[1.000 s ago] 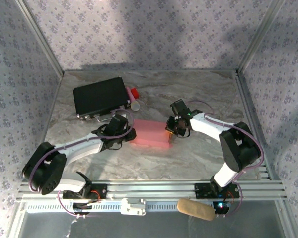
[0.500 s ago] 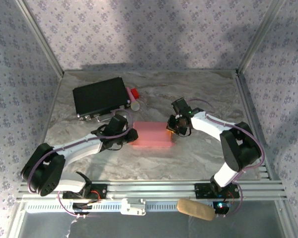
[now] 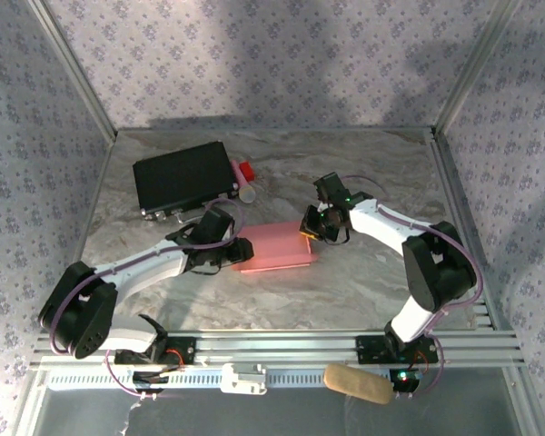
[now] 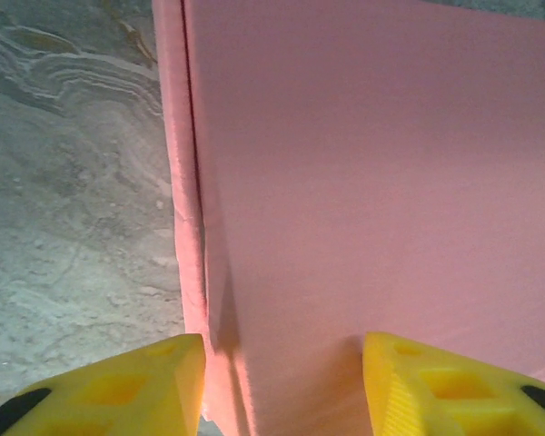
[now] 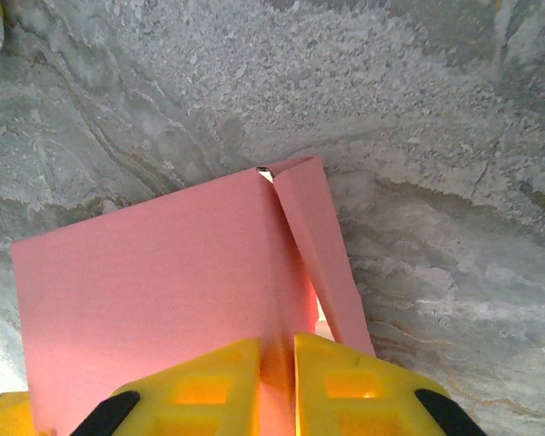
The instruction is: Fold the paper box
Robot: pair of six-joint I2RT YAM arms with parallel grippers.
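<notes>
The pink paper box [image 3: 277,247] lies slanted in the middle of the marble table. My left gripper [image 3: 241,251] is at its left end. In the left wrist view the yellow fingers [image 4: 118,381] stand apart, open, with the box's pink face [image 4: 372,182] and its left edge fold just ahead of them. My right gripper [image 3: 311,232] is at the box's right end. In the right wrist view it [image 5: 278,372] is shut on a thin upright pink panel of the box [image 5: 154,272], and a narrow side flap [image 5: 322,245] splays off to the right.
A black rectangular case [image 3: 183,177] sits at the back left, with a small red piece [image 3: 246,170] and a pale cylinder [image 3: 248,191] beside it. A beige object [image 3: 356,383] lies on the front rail. Patterned walls enclose the table.
My left gripper's jaws have widened at the box's left end. The right gripper has shifted slightly toward the back, still pinching, and the box has turned so that its right end sits farther back.
</notes>
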